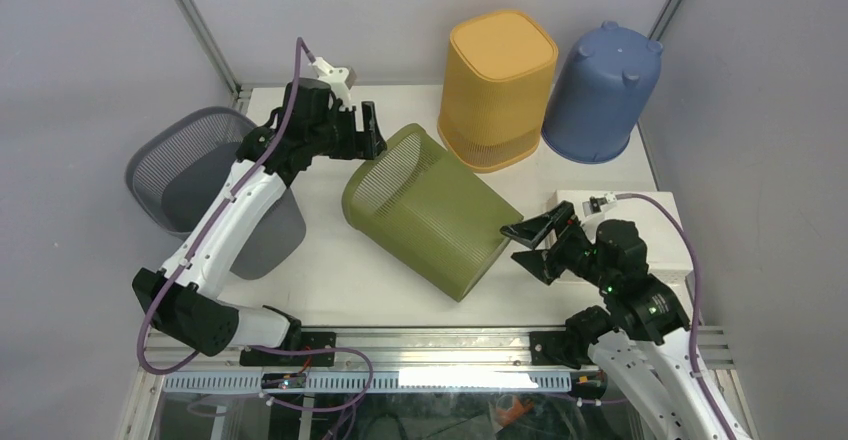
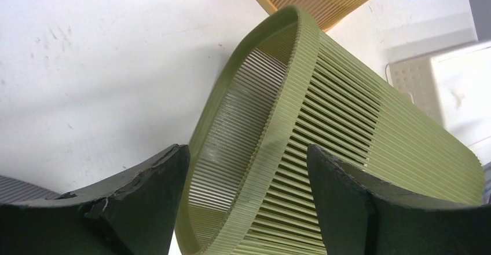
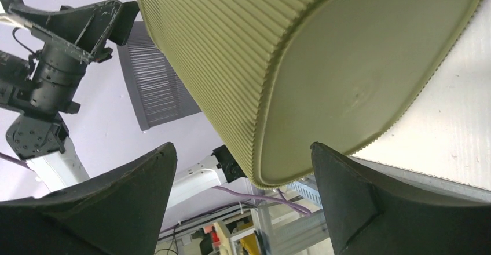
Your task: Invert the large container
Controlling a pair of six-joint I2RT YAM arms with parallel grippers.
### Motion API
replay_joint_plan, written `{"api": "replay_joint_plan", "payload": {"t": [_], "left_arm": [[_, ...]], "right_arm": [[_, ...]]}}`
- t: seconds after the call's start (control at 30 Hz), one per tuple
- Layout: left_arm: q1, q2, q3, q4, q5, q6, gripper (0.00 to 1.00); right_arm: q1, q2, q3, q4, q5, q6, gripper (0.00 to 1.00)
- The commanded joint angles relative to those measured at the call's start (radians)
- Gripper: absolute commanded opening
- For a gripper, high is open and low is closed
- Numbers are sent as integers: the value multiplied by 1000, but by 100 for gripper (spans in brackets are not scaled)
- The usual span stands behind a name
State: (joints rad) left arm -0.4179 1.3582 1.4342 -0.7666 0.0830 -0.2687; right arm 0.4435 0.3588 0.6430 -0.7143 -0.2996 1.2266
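The large container [image 1: 430, 210] is an olive green ribbed basket lying on its side mid-table, mouth to the far left and flat base to the near right. My left gripper [image 1: 372, 132] is open at the mouth. In the left wrist view the rim [image 2: 278, 93] runs between the spread fingers of my left gripper [image 2: 249, 171]. My right gripper [image 1: 525, 245] is open just off the base. In the right wrist view the base [image 3: 359, 69] fills the frame above that gripper [image 3: 243, 168], with its lower corner between the fingers. Neither gripper holds anything.
An upside-down yellow basket [image 1: 497, 85] and an upside-down blue bin [image 1: 603, 90] stand at the back. A grey mesh basket [image 1: 200, 185] stands upright at the left, under the left arm. A white box [image 1: 672, 222] sits at the right edge.
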Motion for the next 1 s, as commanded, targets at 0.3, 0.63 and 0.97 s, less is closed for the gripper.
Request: {"api": "replay_joint_plan", "payload": {"t": [0.3,0.63,0.97], "left_arm": [[0,14,-25,-22,-160,25,77],[0,65,-48,-11,-163,30,77],[1,65,-56,9,-143,36,77]], "right_arm": [[2,55,-93,355,-40,129,90],[8,117,-27,450,-73,86,90],[9,221,162,556,-97,30,90]]}}
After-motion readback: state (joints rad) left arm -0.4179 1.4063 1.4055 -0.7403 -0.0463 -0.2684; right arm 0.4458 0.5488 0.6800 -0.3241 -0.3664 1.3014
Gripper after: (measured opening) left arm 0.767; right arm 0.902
